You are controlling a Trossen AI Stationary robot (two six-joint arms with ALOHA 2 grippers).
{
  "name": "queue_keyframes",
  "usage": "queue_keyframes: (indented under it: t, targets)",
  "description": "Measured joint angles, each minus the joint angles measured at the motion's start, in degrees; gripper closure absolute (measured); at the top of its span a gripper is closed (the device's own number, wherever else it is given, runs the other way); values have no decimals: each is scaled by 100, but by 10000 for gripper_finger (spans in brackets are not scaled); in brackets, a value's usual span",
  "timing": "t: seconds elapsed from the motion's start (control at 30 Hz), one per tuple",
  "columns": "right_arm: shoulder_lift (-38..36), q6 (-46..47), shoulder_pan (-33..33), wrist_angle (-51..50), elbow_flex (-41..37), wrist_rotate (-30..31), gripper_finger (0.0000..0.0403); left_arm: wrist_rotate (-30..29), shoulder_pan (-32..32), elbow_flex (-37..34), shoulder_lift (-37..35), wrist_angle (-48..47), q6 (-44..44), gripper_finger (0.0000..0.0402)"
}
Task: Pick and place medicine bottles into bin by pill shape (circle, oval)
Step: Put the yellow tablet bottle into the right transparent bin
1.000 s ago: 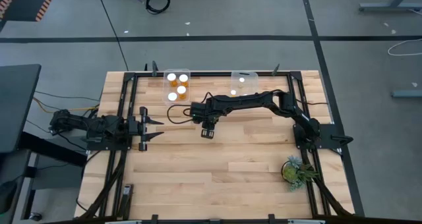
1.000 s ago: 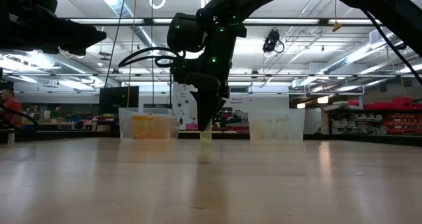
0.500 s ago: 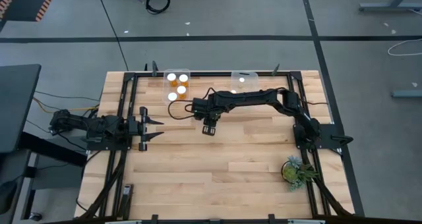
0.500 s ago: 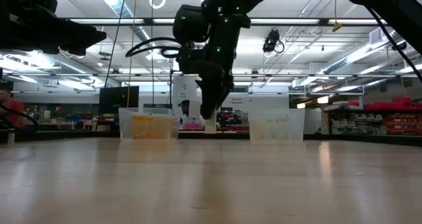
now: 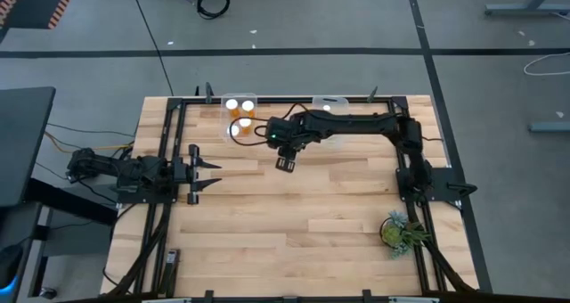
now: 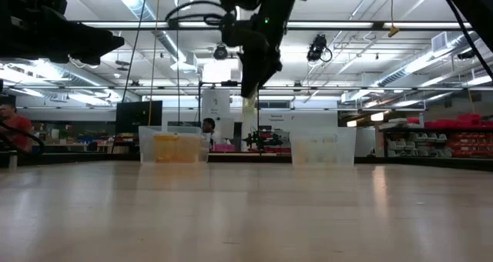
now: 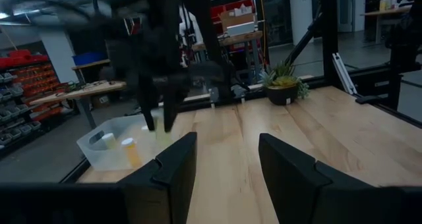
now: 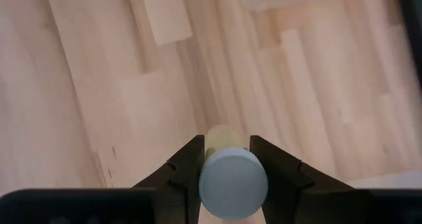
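Observation:
My right gripper (image 5: 285, 165) hangs high over the table's middle, a little toward the far edge, shut on a small pale bottle with a white cap (image 8: 232, 179). In the low view the bottle (image 6: 248, 105) sticks out below the fingers, well above the table. A clear bin (image 5: 239, 116) at the far edge holds orange bottles (image 5: 246, 121). A second clear bin (image 5: 328, 107) stands to its right, partly under my right arm. My left gripper (image 5: 212, 172) waits open and empty at the table's left side. My right gripper pinches the bottle between its two fingers (image 8: 186, 163), which sit on opposite sides of its upper part beside the white cap (image 8: 210, 159). The fingers come from above, pointing down. The bottle hangs upright below them, its body (image 8: 221, 137) lifted clear of the table.
A small green plant (image 5: 399, 232) stands at the near right corner. The two bins also show in the low view, the left one (image 6: 173, 146) and the right one (image 6: 323, 146). A black frame runs around the table. Bare wood lies between the grippers and the near edge.
My right gripper has risen from just above the table and gone a little toward the far edge, staying shut. The bottle has gone up with it, upright and clear of the table.

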Motion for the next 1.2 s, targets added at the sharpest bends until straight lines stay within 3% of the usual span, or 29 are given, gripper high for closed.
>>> queue_keyframes:
  t: [0.67, 1.2]
  targets:
    - [-1187, 327, 2, -467, 0, 428, 280, 0, -2, 2, 0, 2, 2, 230]
    - [-1352, 626, -218, -1066, -4, 808, 280, 0, -2, 2, 0, 4, 0, 230]
